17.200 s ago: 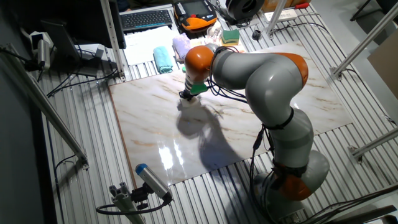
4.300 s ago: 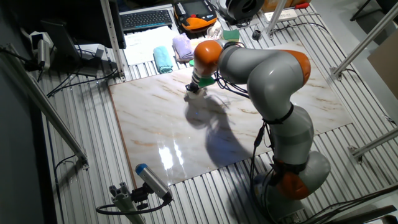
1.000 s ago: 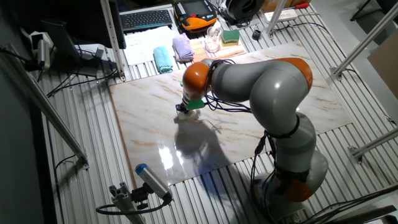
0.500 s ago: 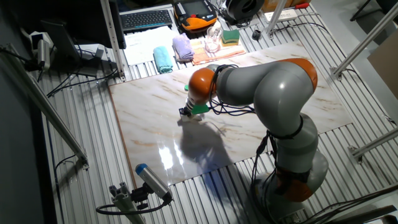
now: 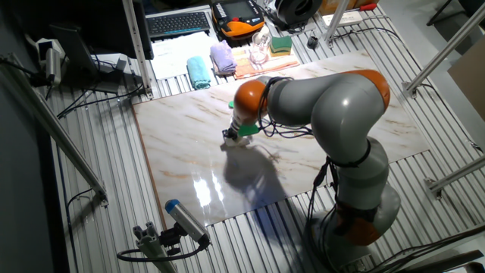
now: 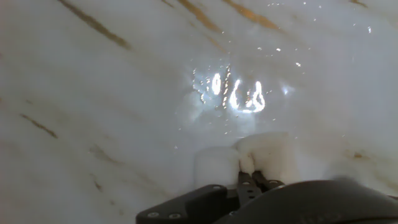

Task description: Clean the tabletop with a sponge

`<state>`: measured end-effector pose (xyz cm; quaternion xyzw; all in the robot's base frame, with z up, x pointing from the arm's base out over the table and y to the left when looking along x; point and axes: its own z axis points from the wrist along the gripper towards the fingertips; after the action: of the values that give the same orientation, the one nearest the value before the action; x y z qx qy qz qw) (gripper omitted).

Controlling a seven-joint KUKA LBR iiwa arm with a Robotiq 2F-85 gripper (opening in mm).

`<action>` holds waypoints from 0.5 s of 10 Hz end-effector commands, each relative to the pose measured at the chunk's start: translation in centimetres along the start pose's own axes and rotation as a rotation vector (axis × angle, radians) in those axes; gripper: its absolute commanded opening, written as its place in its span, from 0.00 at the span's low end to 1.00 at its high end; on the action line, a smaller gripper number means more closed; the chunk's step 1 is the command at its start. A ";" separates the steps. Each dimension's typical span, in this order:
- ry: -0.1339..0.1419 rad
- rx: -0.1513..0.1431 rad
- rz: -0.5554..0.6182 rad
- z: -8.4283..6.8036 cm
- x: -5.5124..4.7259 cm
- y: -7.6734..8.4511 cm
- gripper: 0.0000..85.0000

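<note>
Pressed low against the tabletop (image 5: pixel 182 144), the gripper (image 5: pixel 231 136) has its dark fingers (image 6: pixel 252 180) clamped on the sponge (image 6: pixel 249 163), which sits flat on the slab left of centre. From the hand view the sponge is a pale, soft-edged cream block, bulging to either side of the narrow black fingers that bite into its near edge; its surface looks matte against the gloss beneath. In the fixed view it is only a small pale patch under the fingers (image 5: pixel 229 142).

The slab is smooth white marble-look stone with thin brown and tan veins running diagonally and a narrow brown edge. Just beyond the sponge, a bright patch of glinting specks (image 6: pixel 235 94) breaks the shine; another broad reflection lies at the near left of the slab.

Rounded grey shells with orange joint bands make up the arm (image 5: pixel 341 106), bent from its base at the near right across the slab; a green band sits at the wrist.

Around the slab runs ribbed grey metal (image 5: pixel 98 189). At the far side lie a folded teal cloth (image 5: pixel 199 73), a lilac cloth (image 5: pixel 223 57) and a green-and-yellow sponge (image 5: pixel 281 44).
</note>
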<state>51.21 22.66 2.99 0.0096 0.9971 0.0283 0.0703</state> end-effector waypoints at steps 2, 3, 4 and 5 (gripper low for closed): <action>0.002 -0.005 -0.018 -0.5 -1.0 -0.8 0.00; 0.004 -0.006 -0.024 -0.6 -1.4 -1.2 0.00; 0.003 -0.006 -0.034 -0.8 -1.8 -1.7 0.00; 0.003 -0.006 -0.046 -0.9 -2.0 -2.2 0.00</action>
<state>53.10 20.33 4.00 -0.0140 0.9970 0.0299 0.0696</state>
